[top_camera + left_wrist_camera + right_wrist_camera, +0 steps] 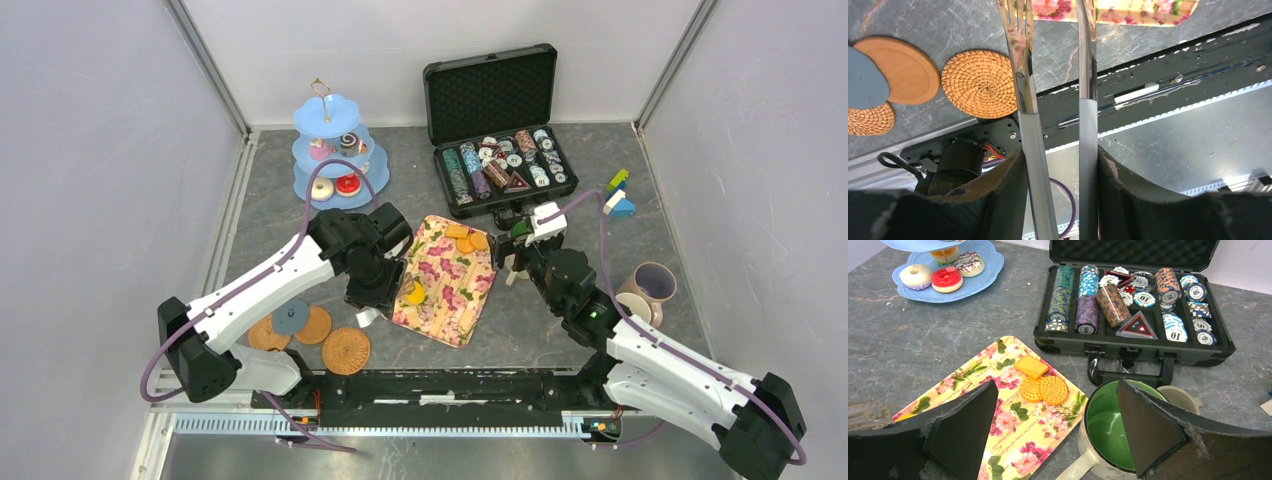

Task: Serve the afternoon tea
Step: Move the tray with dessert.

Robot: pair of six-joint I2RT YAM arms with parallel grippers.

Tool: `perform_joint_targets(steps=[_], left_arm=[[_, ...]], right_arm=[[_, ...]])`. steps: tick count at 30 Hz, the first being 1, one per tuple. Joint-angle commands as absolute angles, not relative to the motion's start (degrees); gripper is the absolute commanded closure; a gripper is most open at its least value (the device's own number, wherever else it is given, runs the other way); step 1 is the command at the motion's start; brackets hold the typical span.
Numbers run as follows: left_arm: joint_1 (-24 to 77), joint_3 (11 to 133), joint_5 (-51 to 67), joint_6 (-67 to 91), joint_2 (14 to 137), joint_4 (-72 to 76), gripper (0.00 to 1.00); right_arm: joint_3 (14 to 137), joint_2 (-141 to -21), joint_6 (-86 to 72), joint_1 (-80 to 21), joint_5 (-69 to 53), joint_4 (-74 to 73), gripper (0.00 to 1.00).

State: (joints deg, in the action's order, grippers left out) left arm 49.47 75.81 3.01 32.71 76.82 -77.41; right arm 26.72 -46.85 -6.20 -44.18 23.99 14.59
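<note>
Currently, left gripper (1059, 165): clenched on the metal tongs (1024, 80); both tong arms run out between its fingers toward the floral tray.
tong tips: over the tray's near-left part, by a small yellow piece (413, 294); cannot tell whether they pinch it.
right gripper (1057, 390): released, jaws spread wide, nothing held; one finger hangs over the tray's right edge, the other over the green-lined mug (1103, 432).
green-lined mug: upright on the desk, just beside the tray's far-right corner and just this side of the chip case's handle; cannot tell whether a finger touches the rim.
floral tray (1018, 440): mid-desk, lying askew.
biscuits: one square biscuit (1031, 367) and two round biscuits (1053, 389), touching one another at the tray's far end.
tiered stand (303, 178): blue, three tiers, toward the desk's far-left corner.
bottom tier: red donut (946, 279) and white donut (914, 276) side by side, an iced cake (969, 263) just beside them.
middle tier: swirl cake (349, 141).
woven coasters (980, 83): two at the desk's near edge, left side; a wooden coaster (898, 70) lies between them and a blue-grey disc (865, 82) overlaps it.
lilac mug (652, 282): upright near the right edge, well apart from the tray.
chip case (490, 95): open, at the far edge; poker chips (1087, 305) in rows inside.
building blocks (618, 195): just right of the case.
</note>
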Motion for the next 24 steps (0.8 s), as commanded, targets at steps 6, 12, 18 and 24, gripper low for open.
perform_joint_targets(steps=[6,12,18,24], left_arm=[[48.8,70.2,5.7,34.7,76.0,-72.6,0.69],[48.8,69.8,6.3,32.8,77.7,-70.5,0.64],[48.8,69.4,6.4,31.4,80.2,-68.8,0.60],[48.8,70.7,4.9,30.0,81.7,-68.7,0.57]], right_arm=[[25.9,-45.5,-6.6,-43.9,23.5,16.9,0.04],[25.6,-45.2,-6.6,-43.8,23.7,17.2,0.04],[25.4,-45.3,-6.8,-43.8,23.4,17.4,0.04],[25.2,-45.6,-6.8,-43.7,23.5,17.6,0.04]])
